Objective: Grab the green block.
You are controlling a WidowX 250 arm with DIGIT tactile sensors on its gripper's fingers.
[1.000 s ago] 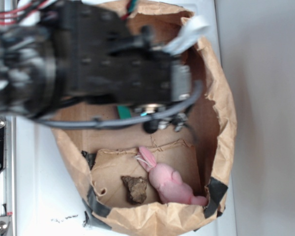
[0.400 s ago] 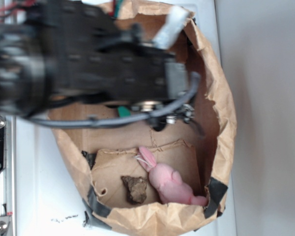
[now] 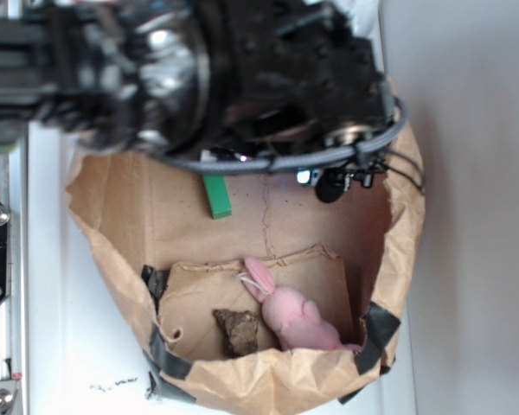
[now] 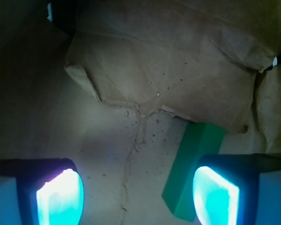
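Observation:
The green block (image 3: 216,196) lies on the brown paper floor of the bag, its upper end hidden under my arm in the exterior view. In the wrist view the green block (image 4: 192,168) slants down just inside my right fingertip (image 4: 215,197). My gripper (image 4: 138,197) hangs above the floor, open wide, with bare paper, a crease and the block's lower end between the glowing pads. The block lies flat on the floor beside the right pad, and nothing is gripped. In the exterior view my fingers are hidden behind the black wrist housing (image 3: 268,78).
The brown paper bag's rim (image 3: 404,259) rings the workspace. A pink plush bunny (image 3: 296,318) and a dark brown lump (image 3: 238,331) lie on a folded paper flap (image 3: 199,294) at the bag's near end. A metal rail (image 3: 0,285) runs along the left.
My arm has swung up and to the right across the exterior view, uncovering more of the green block. The bag's rim has shifted outward. Bunny and brown lump have stayed put.

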